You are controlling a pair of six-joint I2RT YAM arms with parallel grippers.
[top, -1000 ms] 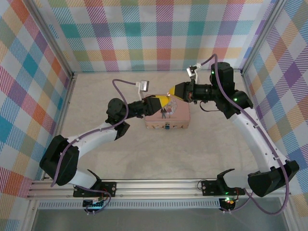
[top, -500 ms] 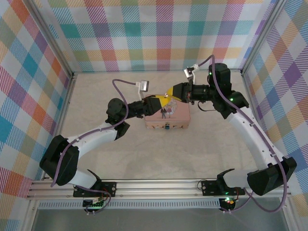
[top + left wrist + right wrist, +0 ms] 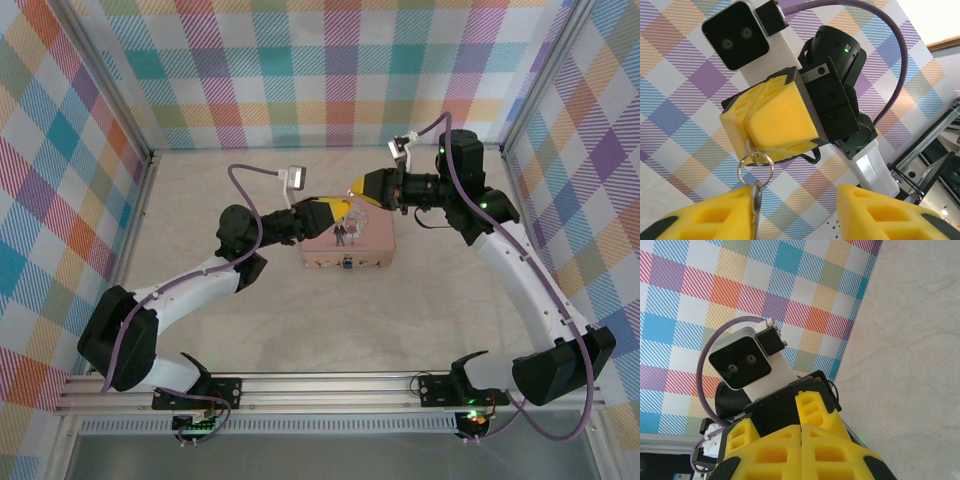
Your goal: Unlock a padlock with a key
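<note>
Since 0.5 s ago the right gripper [image 3: 353,189] has drawn back a little toward the right, so its yellow tip no longer meets the left gripper [image 3: 336,207]. The left arm's elbow has also shifted slightly left. Both grippers hang above the far edge of the pink tin [image 3: 365,240], their tips near each other and pointing at one another.

From the left wrist, the right gripper [image 3: 751,136] is clenched, its 2 yellow fingers pressed together on the top of a ring [image 3: 755,168] that dangles from their tip. The key [image 3: 756,200] hangs straight down from that ring, its lower part running out of view at the bottom edge. It lies just beside the inner face of 1 finger [image 3: 710,215] of the left gripper [image 3: 796,216]. That gripper is released: its other finger [image 3: 880,212] stands well apart, with a wide gap between the 2.

From the right wrist, the right gripper's own fingers [image 3: 790,452] meet along a closed seam.

The padlock [image 3: 347,263] shows from above as a tiny bluish spot on the tin's near wall, too small to tell more.
</note>
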